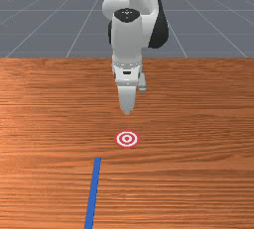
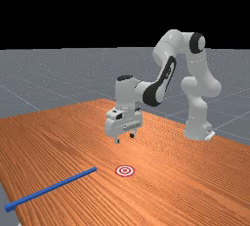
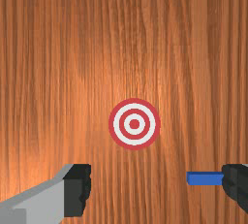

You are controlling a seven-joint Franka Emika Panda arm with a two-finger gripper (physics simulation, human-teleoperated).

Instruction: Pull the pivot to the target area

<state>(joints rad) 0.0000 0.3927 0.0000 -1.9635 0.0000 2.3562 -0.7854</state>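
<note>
My gripper (image 1: 127,111) hangs above the table on the arm's side of the target (image 1: 127,139), a flat disc of red and white rings. The far view has the gripper (image 2: 124,138) with its two fingers spread and nothing between them, up off the wood. A long thin blue bar (image 1: 93,193) lies on the front view's left, its near-arm end beside the target but apart from it. In the wrist view the target (image 3: 134,124) lies ahead of the gripper (image 3: 156,185), and one finger partly hides the blue bar (image 3: 204,178).
Orange-brown wooden table (image 2: 176,186) spreads around the target and bar. In the far view the bar's other end reaches close to the table's left edge. The arm's base stands at the far view's right.
</note>
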